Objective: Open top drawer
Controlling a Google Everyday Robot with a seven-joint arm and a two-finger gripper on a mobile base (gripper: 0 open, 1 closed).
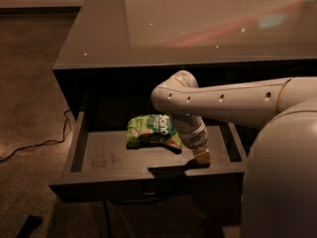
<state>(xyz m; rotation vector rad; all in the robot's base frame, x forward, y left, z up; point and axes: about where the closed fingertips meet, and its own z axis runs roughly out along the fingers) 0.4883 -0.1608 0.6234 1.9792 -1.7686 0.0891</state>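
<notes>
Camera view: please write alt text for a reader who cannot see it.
The top drawer of a dark cabinet stands pulled open, a green snack bag lying inside. The robot's gripper reaches down into the drawer near its front wall, close to the bag.

Office-like room: glossy counter (pixel 148 33), speckled floor (pixel 29 83), loose cable (pixel 44 144); pincer (pixel 201 156) inside top drawer (pixel 106 158).

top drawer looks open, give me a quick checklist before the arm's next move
1. Wide dark grey-brown top drawer pulled out, lighter inner floor exposed: ok.
2. Drawer at full extension: cannot tell.
3. Exit path for gripper: not ok, it sits low inside the drawer, by the front wall, right of centre.
4. Green crinkled snack bag clear of gripper: cannot tell, it lies just left of it.
5. Thin black cable on the floor, apart from drawer: ok.
</notes>
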